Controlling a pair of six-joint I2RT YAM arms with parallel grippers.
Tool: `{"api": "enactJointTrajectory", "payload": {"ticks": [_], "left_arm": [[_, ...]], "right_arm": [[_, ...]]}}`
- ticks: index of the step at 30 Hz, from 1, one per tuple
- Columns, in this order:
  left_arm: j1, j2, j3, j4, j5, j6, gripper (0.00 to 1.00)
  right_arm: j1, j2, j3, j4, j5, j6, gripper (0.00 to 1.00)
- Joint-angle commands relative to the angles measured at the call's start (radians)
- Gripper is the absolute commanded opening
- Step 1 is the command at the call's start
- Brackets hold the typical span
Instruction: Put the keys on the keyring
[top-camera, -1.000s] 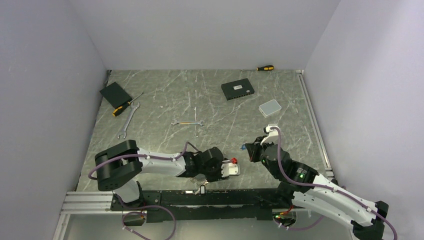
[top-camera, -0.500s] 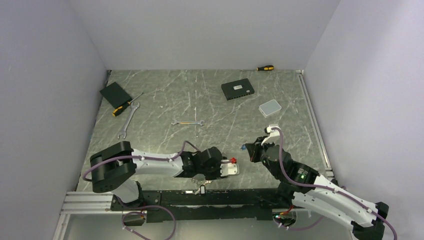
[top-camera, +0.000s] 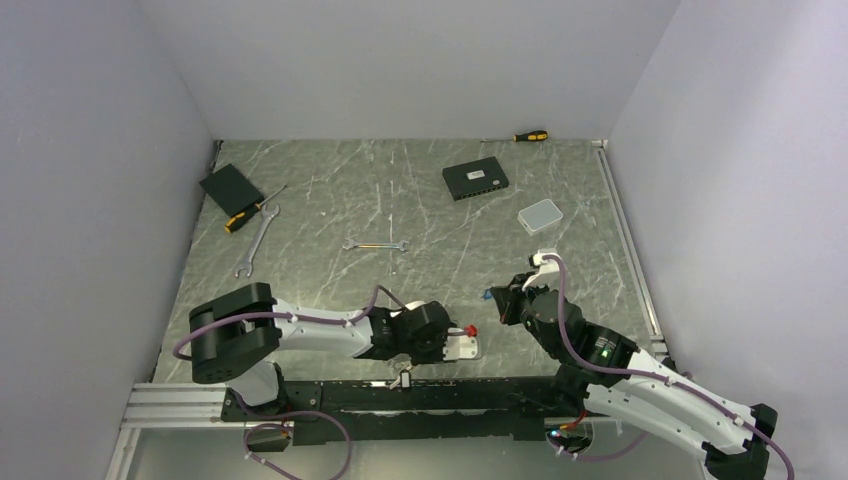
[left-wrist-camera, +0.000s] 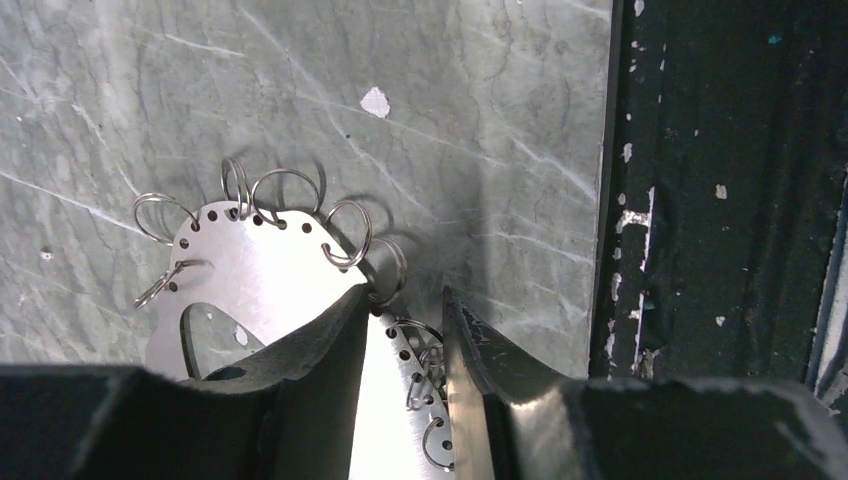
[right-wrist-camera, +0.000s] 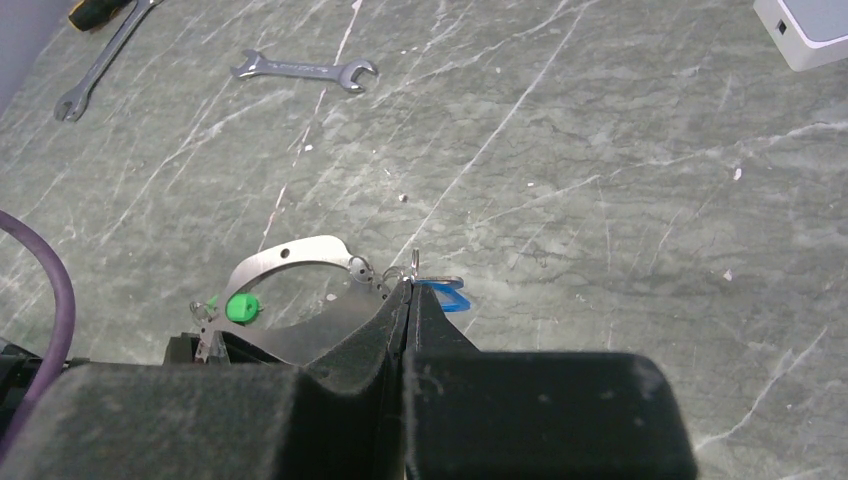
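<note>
Two sets of fingers, one keyring on the desk and one key in hand; entries run outward from the keyring.

1. Keyring (left-wrist-camera: 255, 270): flat silvery plate with holes along its rim and small split rings through them. It sits at the near edge of the desk (left-wrist-camera: 480, 150), just beside the black rail (left-wrist-camera: 720, 200).
2. Left fingers (left-wrist-camera: 340, 330): partly open, closing at the keyring's rim, not yet clamped on it.
3. Green tag (right-wrist-camera: 240, 306): at the keyring's rim, probably marking a key already fitted.
4. Right fingers (right-wrist-camera: 408, 300): fully closed, pinching a key (right-wrist-camera: 440, 292) with a blue tag. Whether the key touches a split ring cannot be told.
5. Spanner (right-wrist-camera: 300, 68): well beyond the keyring, no part in the job.

Hazards, as judged:
- The key is held by a thin pinch, so side load against a ring could twist it out.
- The split rings look shut, so a key pushed at one may only shove the keyring.
- The left fingers have no hold on the keyring yet, so a push at the far rim could pivot the plate or slide it toward the rail.
- The two sets of fingers must come close together and could knock each other.
</note>
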Motion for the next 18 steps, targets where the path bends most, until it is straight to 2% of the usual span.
{"api": "enactJointTrajectory", "payload": {"ticks": [1, 10, 18], "left_arm": [[-0.016, 0.016, 0.041, 0.042, -0.042, 0.043, 0.38], [-0.018, -0.002, 0.031, 0.041, -0.086, 0.06, 0.31], [-0.019, -0.007, 0.038, 0.04, -0.093, 0.072, 0.11]], "right_arm": [[-0.003, -0.012, 0.004, 0.017, -0.013, -0.009, 0.0], [-0.002, -0.012, 0.003, 0.018, -0.019, -0.012, 0.0], [-0.002, -0.013, 0.002, 0.02, -0.02, -0.014, 0.0]]}}
